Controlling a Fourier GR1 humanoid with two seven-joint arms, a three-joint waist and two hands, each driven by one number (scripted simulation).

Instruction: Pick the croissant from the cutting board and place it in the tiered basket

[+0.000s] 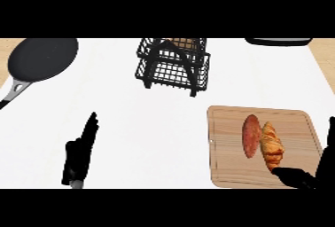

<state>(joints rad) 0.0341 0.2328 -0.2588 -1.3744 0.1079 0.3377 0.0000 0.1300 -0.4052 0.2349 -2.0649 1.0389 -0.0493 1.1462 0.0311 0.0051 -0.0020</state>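
A white counter (150,133) fills the view, with strips of tan wood showing past its far corners. The croissant (272,146) lies lengthwise on the wooden cutting board (226,173) at the near right, touching or just beside a reddish oval slice (possibly cured meat) (251,135) on its left. The right hand (307,175) comes in at the board's near right corner, thumb and fingers spread apart, its thumb tip just beside the croissant's near end and holding nothing. The left hand (81,153) rests at the near left, fingers straight and pointing away. The black wire tiered basket (173,66) stands at the far middle, well apart from the board. A black frying pan (40,60) sits at the far left.
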